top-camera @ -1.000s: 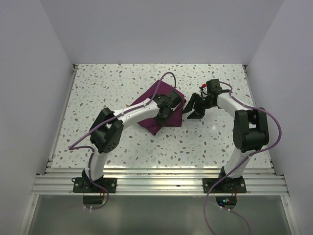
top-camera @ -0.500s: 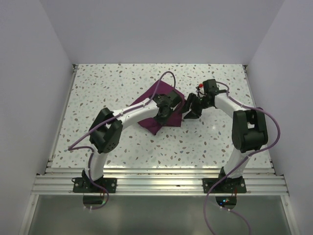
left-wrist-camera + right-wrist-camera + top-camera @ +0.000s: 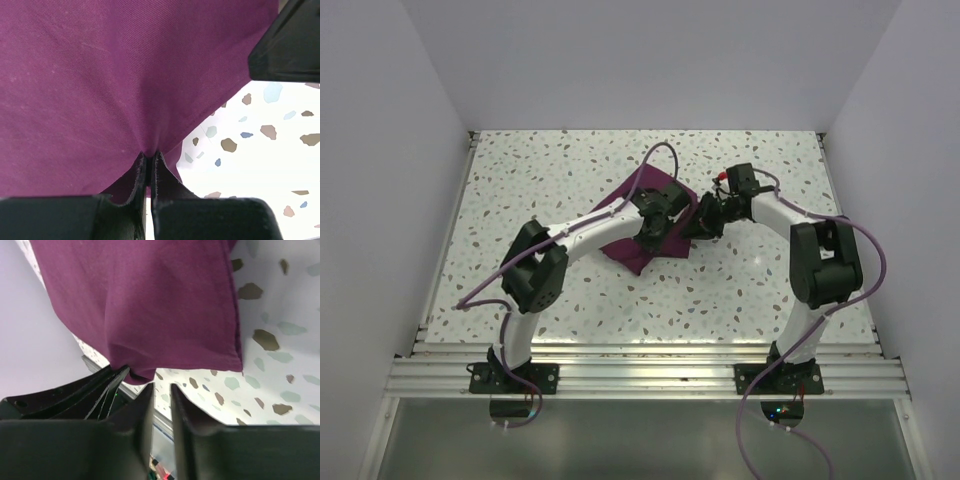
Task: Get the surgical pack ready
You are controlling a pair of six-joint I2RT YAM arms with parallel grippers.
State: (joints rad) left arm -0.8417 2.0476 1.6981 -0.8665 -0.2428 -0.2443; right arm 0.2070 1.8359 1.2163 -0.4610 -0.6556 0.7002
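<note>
My left gripper [image 3: 148,156] is pinched tight on the hem of the plum cloth [image 3: 100,75], mid-table. My right gripper [image 3: 161,387] stands a narrow slit apart, holding nothing, at the cloth's right edge. Speckled table [image 3: 520,170] shows all round.

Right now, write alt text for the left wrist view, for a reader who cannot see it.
The left tool is pinched shut on the edge of a plum-purple cloth that fills most of the frame. Speckled white tabletop shows at right; a black block juts in top right.
</note>
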